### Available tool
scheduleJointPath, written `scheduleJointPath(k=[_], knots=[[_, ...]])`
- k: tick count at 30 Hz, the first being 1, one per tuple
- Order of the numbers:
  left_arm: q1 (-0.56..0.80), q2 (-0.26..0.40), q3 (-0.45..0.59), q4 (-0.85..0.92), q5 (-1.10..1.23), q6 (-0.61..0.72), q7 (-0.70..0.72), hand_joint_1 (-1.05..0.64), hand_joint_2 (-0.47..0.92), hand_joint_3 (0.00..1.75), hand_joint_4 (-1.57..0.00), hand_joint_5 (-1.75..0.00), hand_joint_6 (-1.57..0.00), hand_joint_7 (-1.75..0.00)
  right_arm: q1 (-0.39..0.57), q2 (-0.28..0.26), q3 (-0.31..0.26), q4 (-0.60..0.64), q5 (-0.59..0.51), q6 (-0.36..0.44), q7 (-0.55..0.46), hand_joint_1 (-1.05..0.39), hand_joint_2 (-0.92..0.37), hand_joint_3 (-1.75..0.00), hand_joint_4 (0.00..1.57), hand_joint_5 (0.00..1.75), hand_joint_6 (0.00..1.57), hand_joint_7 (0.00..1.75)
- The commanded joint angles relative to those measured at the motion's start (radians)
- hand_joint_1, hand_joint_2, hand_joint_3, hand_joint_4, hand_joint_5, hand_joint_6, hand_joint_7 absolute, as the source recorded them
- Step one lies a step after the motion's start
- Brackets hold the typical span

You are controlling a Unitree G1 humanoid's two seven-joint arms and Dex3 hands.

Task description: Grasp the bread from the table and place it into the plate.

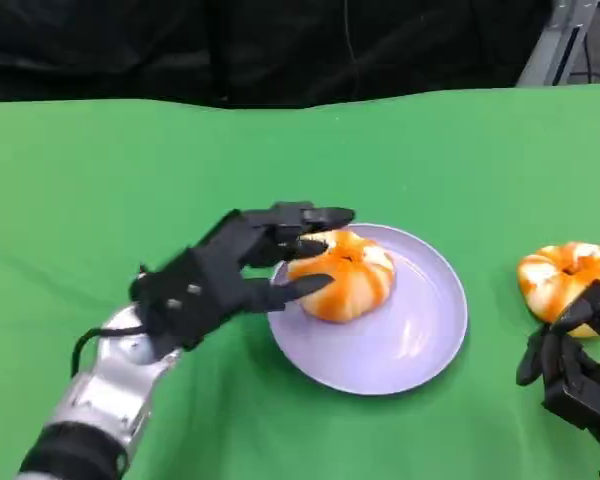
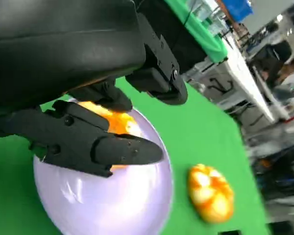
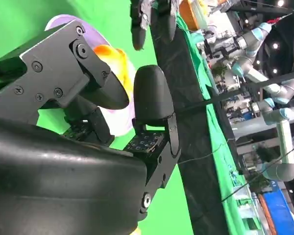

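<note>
Left hand (image 1: 242, 268): reaching over the near-left rim of the plate, its fingers (image 1: 315, 216) spread open above the bread's left part; whether they are pressing on it I cannot tell.
Bread (image 1: 345, 276): sitting on the left part of the plate (image 1: 420, 330), orange and white, beneath the left hand's open fingers.
Plate: lavender, lying on the green tabletop (image 1: 180, 170) in front of the robot.
Second bread (image 1: 562, 275): lying on the tabletop to the right of the plate, apart from it.
Right hand (image 1: 580, 365): hanging just in front of the second bread, its fingers (image 1: 585, 310) curling loosely with nothing between them, one tip showing against the bread's near edge.
</note>
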Motion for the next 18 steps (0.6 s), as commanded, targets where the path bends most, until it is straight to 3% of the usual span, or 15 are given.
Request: scheduleJointPath(k=[1, 3, 4, 6, 7, 8, 9, 11, 14, 18], knots=[[0.102, -0.011, 0.096, -0.142, -0.171, 0.152, -0.082, -0.05, 0.84, 0.62, -0.99, -0.33, -0.95, -0.08, 0.016, -0.007, -0.002, -0.027, 0.005, 0.011, -0.012, -0.04, -0.44, -1.43, 0.92, 1.75, 0.76, 1.66], [0.140, -0.023, 0.140, -0.196, -0.263, 0.231, -0.122, -0.03, 0.72, 0.89, -0.98, -0.59, -1.08, -0.07, 0.017, -0.007, -0.002, -0.025, 0.007, 0.005, -0.007, -0.04, -0.44, -1.42, 0.92, 1.75, 0.76, 1.66], [0.157, -0.024, 0.157, -0.219, -0.294, 0.264, -0.136, -0.05, 0.66, 1.01, -0.95, -0.87, -1.18, -0.10, 0.017, -0.008, -0.003, -0.025, 0.007, 0.005, -0.006, -0.04, -0.44, -1.42, 0.92, 1.75, 0.76, 1.66], [0.190, -0.028, 0.193, -0.261, -0.371, 0.337, -0.176, -0.08, 0.57, 1.16, -0.93, -1.16, -1.28, -0.22, 0.019, -0.010, -0.004, -0.028, 0.011, 0.010, -0.006, -0.04, -0.44, -1.42, 0.92, 1.75, 0.76, 1.66], [0.204, -0.029, 0.211, -0.271, -0.418, 0.370, -0.213, -0.08, 0.50, 1.28, -0.95, -1.27, -1.25, -0.47, 0.019, -0.011, -0.006, -0.028, 0.012, 0.010, -0.005, -0.04, -0.44, -1.42, 0.92, 1.75, 0.76, 1.66], [0.216, -0.030, 0.229, -0.277, -0.462, 0.402, -0.250, -0.06, 0.45, 1.40, -0.97, -1.41, -1.13, -0.87, 0.019, -0.012, -0.007, -0.027, 0.013, 0.011, -0.004, -0.04, -0.44, -1.42, 0.92, 1.75, 0.76, 1.66], [0.226, -0.027, 0.243, -0.282, -0.491, 0.429, -0.276, -0.05, 0.43, 1.45, -0.97, -1.47, -1.08, -1.05, 0.019, -0.013, -0.007, -0.027, 0.013, 0.012, -0.004, -0.04, -0.44, -1.42, 0.92, 1.75, 0.75, 1.66], [0.248, -0.017, 0.263, -0.297, -0.524, 0.483, -0.298, -0.06, 0.40, 1.49, -0.99, -1.57, -1.03, -1.25, 0.020, -0.014, -0.006, -0.028, 0.008, 0.010, -0.007, -0.05, -0.44, -1.41, 0.91, 1.75, 0.75, 1.66], [0.290, -0.004, 0.296, -0.324, -0.558, 0.554, -0.307, -0.05, 0.40, 1.47, -0.97, -1.69, -0.97, -1.43, 0.022, -0.016, -0.007, -0.031, 0.006, 0.011, -0.008, -0.05, -0.44, -1.40, 0.91, 1.75, 0.74, 1.66], [0.335, 0.013, 0.347, -0.315, -0.608, 0.622, -0.357, -0.06, 0.42, 1.41, -0.93, -1.74, -0.92, -1.53, 0.026, -0.014, -0.006, -0.037, 0.005, 0.015, -0.012, -0.05, -0.44, -1.39, 0.92, 1.75, 0.75, 1.66]])
